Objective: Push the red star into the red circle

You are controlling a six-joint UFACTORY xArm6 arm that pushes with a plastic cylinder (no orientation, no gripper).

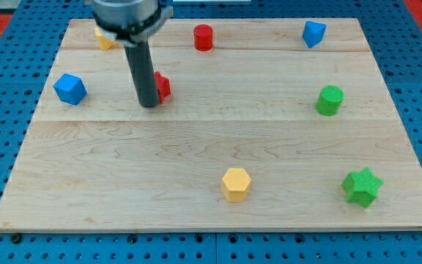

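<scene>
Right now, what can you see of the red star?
Only the right edge of the red star shows; my rod hides the rest, so its shape is hard to confirm. It looks like glossy red plastic, lying flat on the wooden board, upper left. My tip sits against its left side, apparently touching.

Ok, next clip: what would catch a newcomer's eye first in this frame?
The dark rod coming down from the view's top left dominates, with my tip right beside a red block it half hides, so its shape is unclear. The red circle stands near the top edge, up and right of that block. Green blocks, a cylinder and a star, stand out at the right.
</scene>
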